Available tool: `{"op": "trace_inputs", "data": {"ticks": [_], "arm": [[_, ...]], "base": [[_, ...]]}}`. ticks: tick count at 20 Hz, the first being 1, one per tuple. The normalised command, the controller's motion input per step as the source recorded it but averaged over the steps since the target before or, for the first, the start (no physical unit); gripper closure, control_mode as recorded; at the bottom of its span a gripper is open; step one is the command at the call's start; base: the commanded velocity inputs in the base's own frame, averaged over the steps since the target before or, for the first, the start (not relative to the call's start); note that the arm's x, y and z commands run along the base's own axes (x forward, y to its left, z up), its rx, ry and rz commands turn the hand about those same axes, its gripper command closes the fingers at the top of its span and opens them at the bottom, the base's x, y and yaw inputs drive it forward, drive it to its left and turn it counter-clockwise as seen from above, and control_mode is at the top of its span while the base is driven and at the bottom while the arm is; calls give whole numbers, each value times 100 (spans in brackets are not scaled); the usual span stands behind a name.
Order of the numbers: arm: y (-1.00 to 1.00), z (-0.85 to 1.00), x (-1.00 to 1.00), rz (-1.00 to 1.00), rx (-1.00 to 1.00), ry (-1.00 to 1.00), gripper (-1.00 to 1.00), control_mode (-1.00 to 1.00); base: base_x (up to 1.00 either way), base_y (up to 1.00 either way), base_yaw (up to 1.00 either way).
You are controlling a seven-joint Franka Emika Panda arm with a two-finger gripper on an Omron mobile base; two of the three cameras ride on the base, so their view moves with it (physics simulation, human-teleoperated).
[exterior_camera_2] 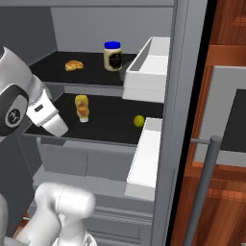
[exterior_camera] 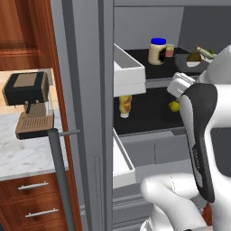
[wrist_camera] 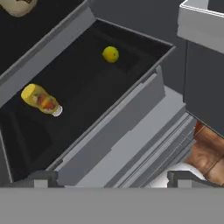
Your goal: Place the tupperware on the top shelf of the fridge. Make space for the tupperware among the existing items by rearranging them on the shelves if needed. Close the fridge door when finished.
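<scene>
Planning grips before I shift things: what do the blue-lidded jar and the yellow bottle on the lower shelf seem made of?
The white jar looks like glossy glass or hard plastic, judging by its smooth sheen; its blue lid looks plastic. The yellow squeeze bottle looks like soft, slightly shiny plastic. Being a render, neither is certain.

This was a home kitchen. An open grey fridge (exterior_camera: pixel 90 113) held food jars, and beside it a coffee machine (exterior_camera: pixel 28 103) stood on a marble table (exterior_camera: pixel 22 153) over wooden drawers (exterior_camera: pixel 36 198).
</scene>
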Motion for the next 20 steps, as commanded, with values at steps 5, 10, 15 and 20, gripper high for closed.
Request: {"op": "trace_inputs", "data": {"ticks": [5, 10, 15, 20], "arm": [[1, -60, -13, 20, -19, 17, -100, -100], [0, -40, -7, 16, -4, 2, -100, -100], [0, -22, 0, 9, 0, 0, -100, 100], [0, 0, 0, 0, 0, 0, -100, 100]], "base": [[0, 0, 0], [0, 0, 0], [0, 0, 1], [-34, -4, 0]]}}
